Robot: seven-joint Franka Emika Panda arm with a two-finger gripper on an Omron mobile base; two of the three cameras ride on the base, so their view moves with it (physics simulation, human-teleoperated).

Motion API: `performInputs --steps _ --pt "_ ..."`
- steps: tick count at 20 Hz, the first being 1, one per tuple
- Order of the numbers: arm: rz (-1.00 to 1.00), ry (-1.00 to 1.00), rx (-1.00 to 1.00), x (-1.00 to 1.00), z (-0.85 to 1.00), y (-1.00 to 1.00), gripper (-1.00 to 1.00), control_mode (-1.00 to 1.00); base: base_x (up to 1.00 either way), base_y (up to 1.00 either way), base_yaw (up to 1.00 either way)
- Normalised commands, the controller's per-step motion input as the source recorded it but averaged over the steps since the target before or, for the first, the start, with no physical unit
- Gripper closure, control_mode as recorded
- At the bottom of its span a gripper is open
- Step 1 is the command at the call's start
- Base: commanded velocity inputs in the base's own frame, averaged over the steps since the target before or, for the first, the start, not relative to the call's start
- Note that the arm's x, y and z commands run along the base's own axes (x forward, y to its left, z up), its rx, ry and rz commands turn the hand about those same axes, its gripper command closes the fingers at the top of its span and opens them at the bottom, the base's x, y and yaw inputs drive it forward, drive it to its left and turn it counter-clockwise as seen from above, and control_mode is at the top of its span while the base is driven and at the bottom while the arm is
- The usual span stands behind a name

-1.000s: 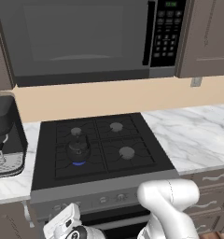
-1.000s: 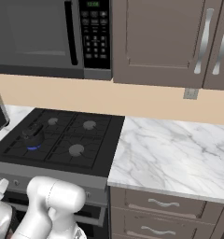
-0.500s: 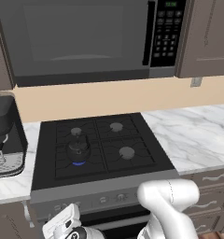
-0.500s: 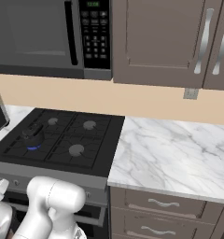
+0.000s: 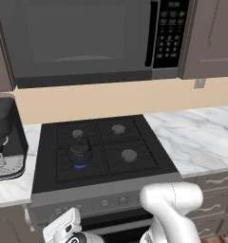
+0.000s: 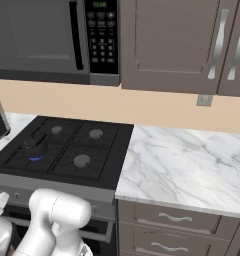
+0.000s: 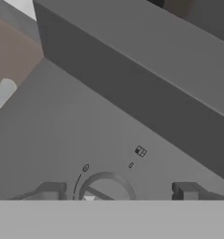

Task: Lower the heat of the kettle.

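Hand view: the gripper (image 7: 117,193) is right up close to the stove front (image 7: 100,135), with a round knob (image 7: 104,186) low between the two tips.
Fingers: wide apart, one on each side of the knob, holding nothing.
Kettle: the kettle (image 5: 80,153) sits on the front left burner (image 5: 80,165), up on top of the stove and well above the fingers.
Flame: a blue glow shows under the kettle, so the heat is on.
Done so far: I think the hand is lined up with the knob.
Left to do: close on the knob and turn it down.
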Motion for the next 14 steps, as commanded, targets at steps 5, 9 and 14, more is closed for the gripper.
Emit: performInputs --steps 5,9,14 --pt "0.01 0.0 0.0 0.15 -0.11 0.0 1.0 -1.0 0.0 0.0 0.0" --pt "0.01 0.0 0.0 0.0 -0.01 0.0 1.0 -1.0 0.0 0.0 0.0" --pt "0.0 0.0 0.08 0.0 0.0 -0.07 1.0 -1.0 0.0 0.0 0.0"
